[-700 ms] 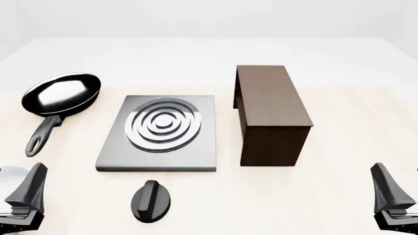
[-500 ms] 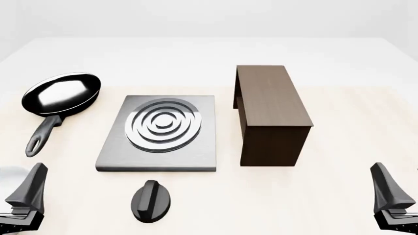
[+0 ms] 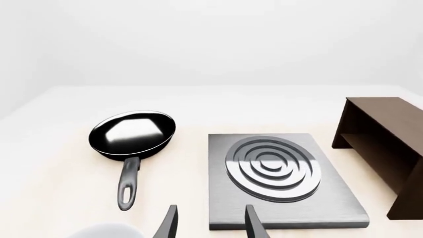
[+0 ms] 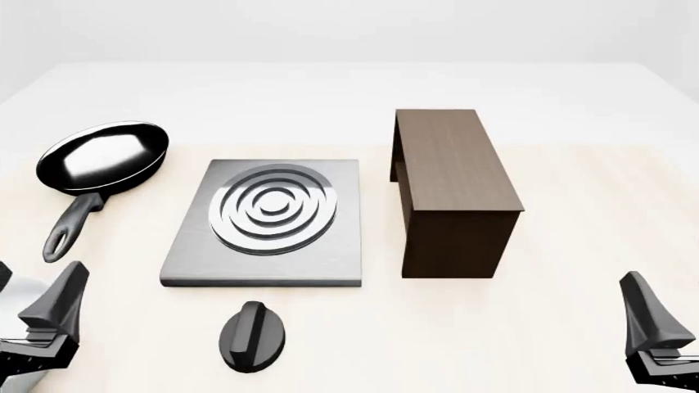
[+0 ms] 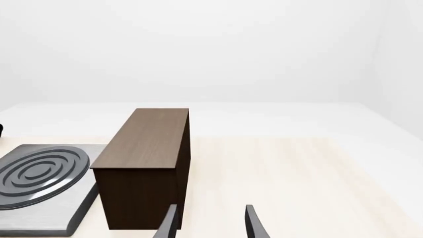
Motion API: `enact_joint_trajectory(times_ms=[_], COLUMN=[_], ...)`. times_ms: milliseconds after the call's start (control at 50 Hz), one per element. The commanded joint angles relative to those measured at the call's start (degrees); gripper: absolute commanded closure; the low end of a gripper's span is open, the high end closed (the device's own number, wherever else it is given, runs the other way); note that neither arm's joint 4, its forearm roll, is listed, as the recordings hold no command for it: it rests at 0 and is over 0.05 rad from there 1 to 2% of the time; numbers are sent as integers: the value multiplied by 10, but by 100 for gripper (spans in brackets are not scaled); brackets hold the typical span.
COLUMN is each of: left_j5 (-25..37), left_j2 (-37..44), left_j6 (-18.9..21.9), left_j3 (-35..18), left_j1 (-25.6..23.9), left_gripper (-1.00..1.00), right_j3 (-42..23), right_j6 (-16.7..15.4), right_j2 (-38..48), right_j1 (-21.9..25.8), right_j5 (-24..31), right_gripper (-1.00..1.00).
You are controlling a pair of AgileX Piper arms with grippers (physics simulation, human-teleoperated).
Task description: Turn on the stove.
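Observation:
The stove [image 4: 268, 217] is a flat grey slab with silver concentric rings, lying at the table's centre-left. Its separate black round knob [image 4: 252, 336] sits on the table just in front of the slab. My left gripper [image 4: 61, 291] hovers at the lower left, to the left of the knob and apart from it. In the left wrist view that gripper [image 3: 210, 225] is open and empty, facing the stove [image 3: 278, 171]; the knob is out of that view. My right gripper [image 4: 644, 307] stays at the lower right; the right wrist view shows it [image 5: 210, 224] open and empty.
A black frying pan [image 4: 104, 155] lies left of the stove, handle toward me. A dark brown wooden box [image 4: 450, 188] stands right of the stove, and it fills the near left of the right wrist view [image 5: 148, 158].
My left gripper has shifted a little to the right and forward, toward the knob's side. The right gripper, stove and knob have not moved.

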Motion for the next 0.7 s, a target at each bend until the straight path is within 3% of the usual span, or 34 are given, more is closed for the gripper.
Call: enact_joint_trajectory(times_ms=[20, 340, 380, 540, 700], left_j5=[42, 123, 120, 152, 159], left_j2=[71, 149, 182, 191, 235], left_j6=[-15, -16, -2, -8, -49], left_j3=[-66, -161, -155, -154, -144], left_j1=[-27, -22, -29, -50, -79], left_gripper=[-100, -100, -100, -100, -100], right_j3=[0, 0, 0, 0, 0], right_j6=[-1, -1, -1, -1, -1], right_j2=[-1, -1, -1, -1, -1], right_j1=[0, 0, 0, 0, 0], right_j5=[0, 0, 0, 0, 0], right_gripper=[-100, -100, -100, -100, -100])
